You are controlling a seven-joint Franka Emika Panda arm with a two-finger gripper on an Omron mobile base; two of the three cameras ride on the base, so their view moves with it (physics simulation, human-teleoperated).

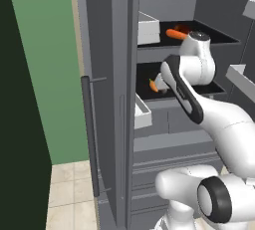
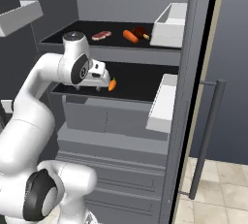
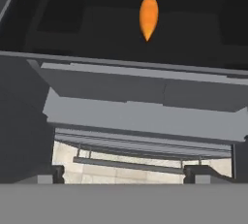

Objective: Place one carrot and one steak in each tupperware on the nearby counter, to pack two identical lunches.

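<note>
We hold our end effector (image 2: 102,83) wide and empty at the front edge of the fridge's lower shelf (image 2: 135,85). The carrot (image 3: 148,15) lies on that shelf at twelve o'clock, long axis pointing back toward us, tip nearest.

base views: flank fridge (image 1: 114,99) shelves (shared) | hand view: close, downward

Flat even rendered light, dim fridge shelves (image 2: 131,80), soft edges, faint shadows, perhaps slight blur
</note>
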